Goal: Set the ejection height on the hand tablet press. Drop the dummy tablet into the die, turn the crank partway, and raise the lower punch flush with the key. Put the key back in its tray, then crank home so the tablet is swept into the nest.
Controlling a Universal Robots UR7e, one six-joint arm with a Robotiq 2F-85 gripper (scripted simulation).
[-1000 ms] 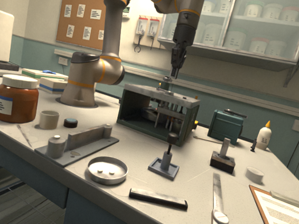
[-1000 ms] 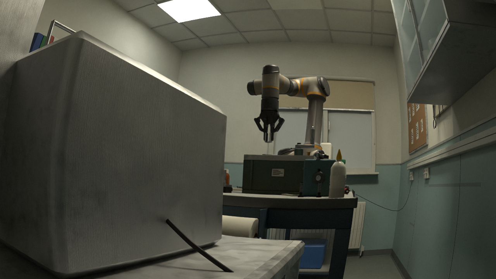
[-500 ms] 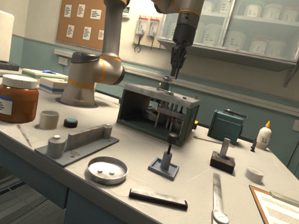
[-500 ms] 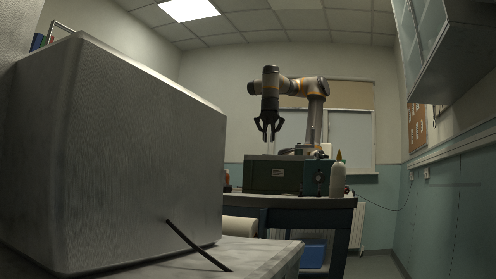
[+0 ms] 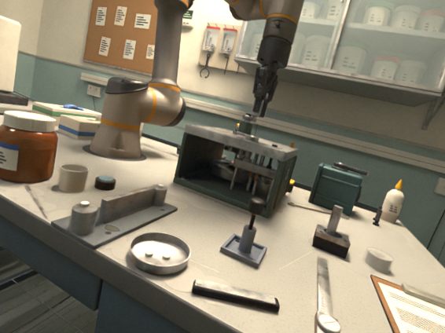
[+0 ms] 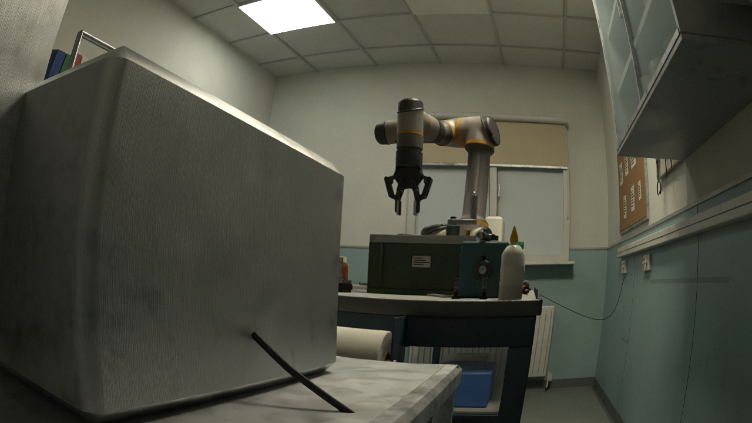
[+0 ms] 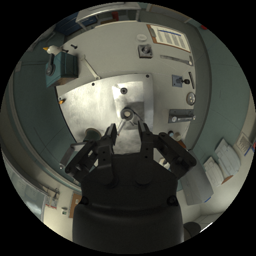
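The pale dummy tablet point(image 7: 126, 114) sits in the round die of the hand tablet press point(image 5: 236, 167), a green box with a grey metal top plate in the middle of the bench. My gripper point(image 5: 260, 110) point(image 6: 408, 211) point(image 7: 127, 130) hangs straight above the die, open and holding nothing. The black-knobbed key point(image 5: 251, 225) point(image 7: 182, 81) stands upright in its small blue-grey tray in front of the press. A round steel dish point(image 5: 160, 252) point(image 7: 191, 98) with two small tablets lies at the bench's front edge.
Behind the press a wall shelf with white jars runs over the bench. A teal box point(image 5: 335, 187) and a glue bottle point(image 5: 392, 203) stand to the right. A grey fixture plate point(image 5: 114, 214), a brown jar point(image 5: 27, 146), a black bar point(image 5: 235, 295) and a steel ruler point(image 5: 324, 290) lie around the front.
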